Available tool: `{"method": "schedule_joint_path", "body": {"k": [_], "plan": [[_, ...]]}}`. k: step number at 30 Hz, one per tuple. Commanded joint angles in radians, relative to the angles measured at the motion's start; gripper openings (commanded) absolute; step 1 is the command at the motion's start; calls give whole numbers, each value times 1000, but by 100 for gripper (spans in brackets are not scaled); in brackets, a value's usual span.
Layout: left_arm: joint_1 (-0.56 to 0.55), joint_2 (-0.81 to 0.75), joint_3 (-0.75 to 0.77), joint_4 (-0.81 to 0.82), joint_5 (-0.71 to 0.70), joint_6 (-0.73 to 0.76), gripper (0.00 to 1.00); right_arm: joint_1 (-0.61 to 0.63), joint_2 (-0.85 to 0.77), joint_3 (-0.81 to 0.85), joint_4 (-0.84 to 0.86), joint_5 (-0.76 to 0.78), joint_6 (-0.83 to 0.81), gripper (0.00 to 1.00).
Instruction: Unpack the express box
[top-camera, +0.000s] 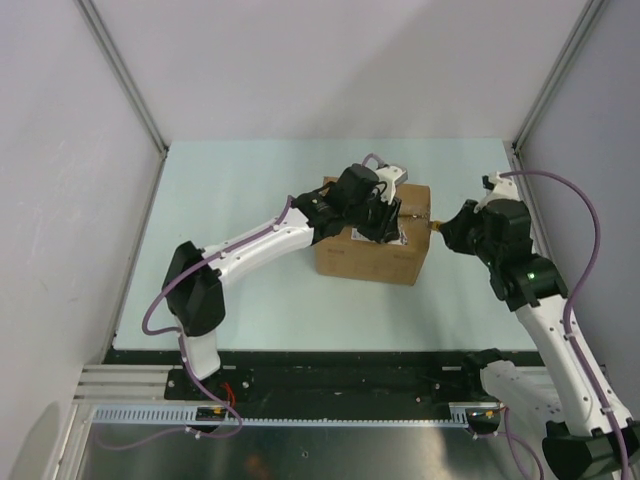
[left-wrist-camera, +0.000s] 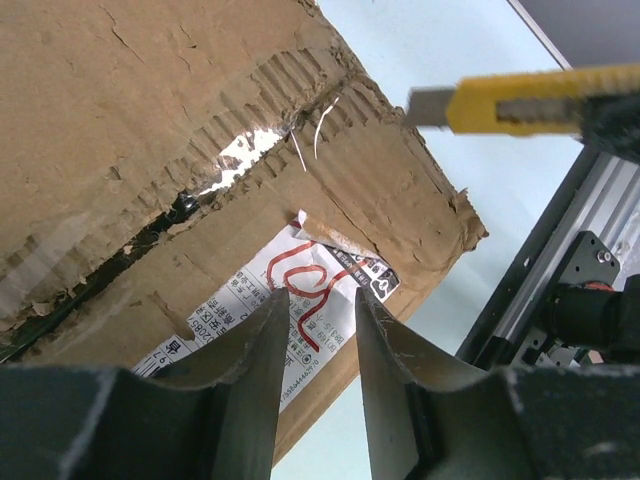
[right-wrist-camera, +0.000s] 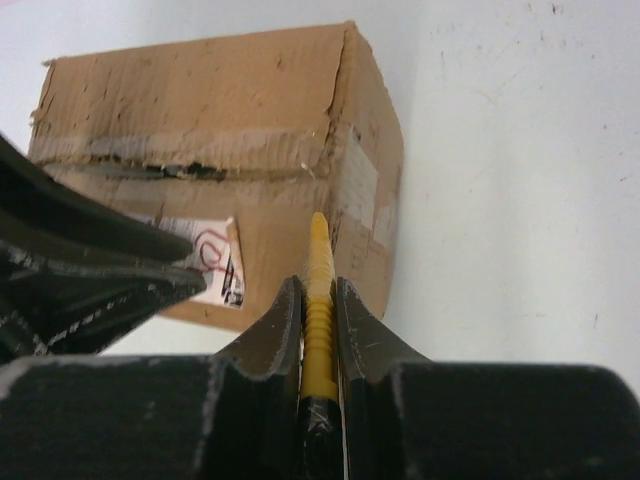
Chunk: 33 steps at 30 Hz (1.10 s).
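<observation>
Ok, my right pincer (right-wrist-camera: 318, 285) clamps the knife (right-wrist-camera: 318, 245). My left pincer (left-wrist-camera: 320, 295) is half-open and empty over the express box (left-wrist-camera: 150, 100). Probably light, stiff cardboard; I'd grab a flap at the torn seam (left-wrist-camera: 170, 215) ahead.

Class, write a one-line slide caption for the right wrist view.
Right gripper shut on the yellow utility knife, tip pointing at the express box, its flaps closed along a ragged seam.

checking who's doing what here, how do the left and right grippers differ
The right gripper is shut on the yellow knife; the left gripper stands open, holding nothing. The left gripper sits over the top of the express box, by its label; the right gripper stands off the box's end. Both face the box.
</observation>
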Motion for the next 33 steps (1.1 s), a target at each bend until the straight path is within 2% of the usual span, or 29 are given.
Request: {"method": "schedule_joint_path", "body": {"k": [1,6,10,12,15,18,21,27,33], "plan": [[1,20,-43,-127,-41,-28,40,-14,-64,11,-68,-91,-53,0],[1,20,-38,-127,-36,-26,40,-20,-73,19,-71,-74,-45,0],[1,11,-65,-129,-48,-26,39,-24,-67,19,8,15,-7,0],[1,11,-81,-129,-53,-28,39,-26,-56,19,51,10,4,0],[1,16,-99,-129,-53,-34,38,-26,-29,20,142,-57,-18,0],[1,14,-104,-127,-59,-35,38,-21,28,26,197,-209,-91,0],[1,3,-101,-126,-64,-34,39,-9,59,40,191,-212,-172,0],[1,-23,-82,-127,-64,-40,43,-12,111,63,147,-117,-205,0],[1,-37,-81,-126,-68,-37,47,-11,143,61,85,114,-156,0]]}}
